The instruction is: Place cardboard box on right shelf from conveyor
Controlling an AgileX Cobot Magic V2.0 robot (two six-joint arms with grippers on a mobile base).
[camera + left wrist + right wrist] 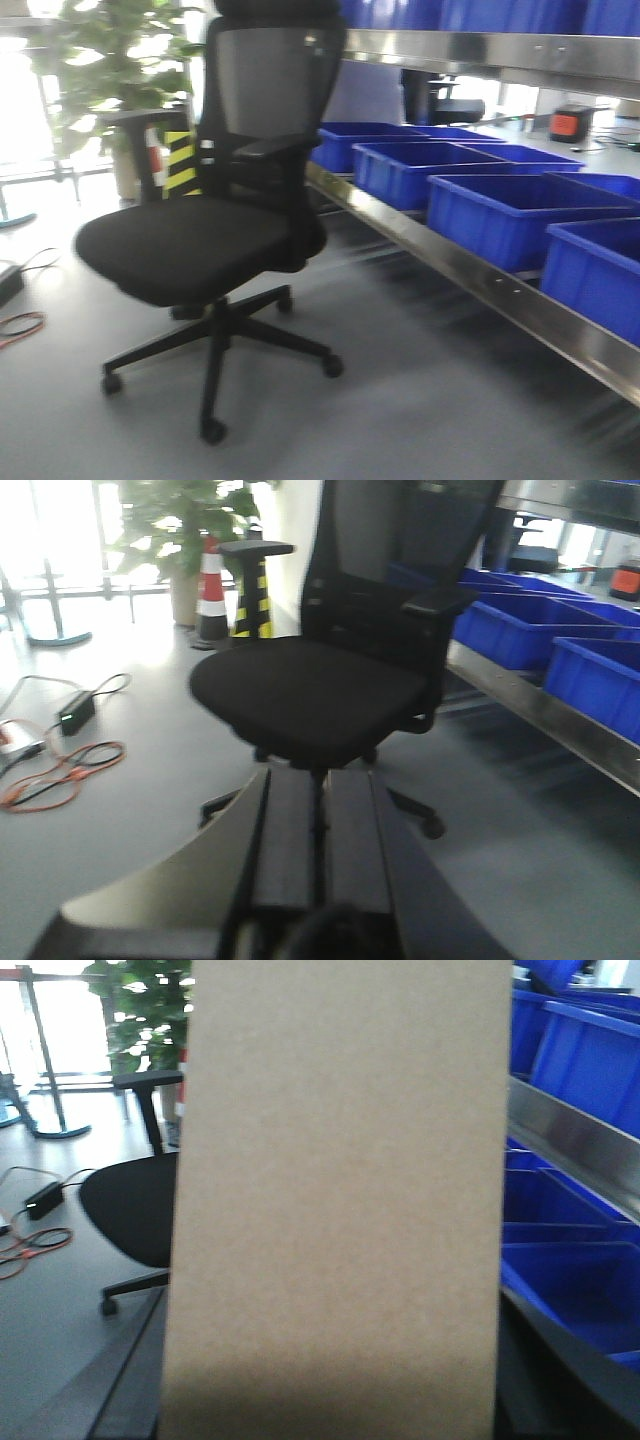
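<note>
- Far left there's just floor clutter: orange cables (60, 775) and a potted plant (110, 60). None of it matters for the job.
- A black office chair (200, 245) is parked right in front of the rack, and it looks like the main thing to steer around.
- The left gripper (320, 780) is empty, fingers pressed together with only a hairline slit between them.
- The cardboard box (340, 1190) is upright in the right gripper (335, 1300) and fills its wrist view. Dark fingers (125, 1400) flank both sides, so it reads as pinched.
- The conveyor isn't in any view, so this is probably the carry step, with the pickup done.
- The right shelf (450, 255) runs along the right, packed with blue bins (500, 215).
- Next up is likely getting past the chair, finding a free patch of steel and lowering the box flat. The box blocks the wrist cam, so the front view has to guide.
</note>
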